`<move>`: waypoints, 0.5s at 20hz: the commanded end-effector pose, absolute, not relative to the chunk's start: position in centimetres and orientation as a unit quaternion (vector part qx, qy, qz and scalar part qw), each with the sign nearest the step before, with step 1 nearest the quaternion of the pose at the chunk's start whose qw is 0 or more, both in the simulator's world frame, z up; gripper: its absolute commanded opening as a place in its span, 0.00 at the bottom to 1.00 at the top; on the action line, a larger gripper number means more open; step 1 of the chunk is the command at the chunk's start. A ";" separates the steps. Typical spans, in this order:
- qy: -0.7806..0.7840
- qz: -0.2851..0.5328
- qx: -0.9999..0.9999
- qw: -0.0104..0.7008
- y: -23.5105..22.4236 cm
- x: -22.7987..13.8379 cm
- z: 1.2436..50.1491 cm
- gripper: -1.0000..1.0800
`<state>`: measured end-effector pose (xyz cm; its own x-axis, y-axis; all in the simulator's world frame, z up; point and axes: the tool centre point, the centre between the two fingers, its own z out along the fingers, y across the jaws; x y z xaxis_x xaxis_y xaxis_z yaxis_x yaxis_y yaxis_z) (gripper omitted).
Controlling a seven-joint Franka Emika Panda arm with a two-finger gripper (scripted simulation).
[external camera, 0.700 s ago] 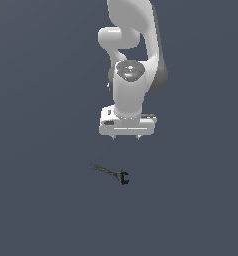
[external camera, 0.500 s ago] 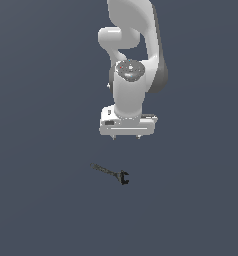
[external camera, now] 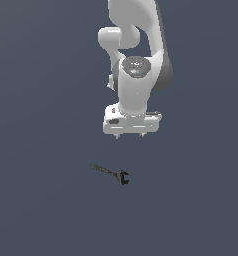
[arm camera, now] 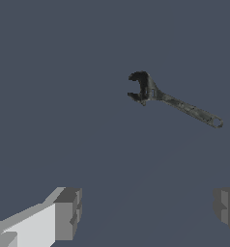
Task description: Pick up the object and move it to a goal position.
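Pincer (external camera: pixel 129 136) wide apart, above wrench (external camera: pixel 111 173)

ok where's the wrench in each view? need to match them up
Exterior view: the wrench lies on the dark floor, below the end effector and slightly toward the exterior view's left, black jaw end nearer the exterior view's right.
Wrist view: the wrench lies clear of both fingertips, not between them.
Shared landmark: the wrench's black C-shaped jaw end.
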<state>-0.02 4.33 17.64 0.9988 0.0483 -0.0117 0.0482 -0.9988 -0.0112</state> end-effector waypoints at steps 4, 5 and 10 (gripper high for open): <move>-0.029 0.006 -1.000 0.005 4.2 0.1 17.5 0.96; -0.032 0.006 -0.999 0.005 4.2 0.1 17.4 0.96; -0.055 0.006 -0.998 0.004 3.9 0.6 17.0 0.96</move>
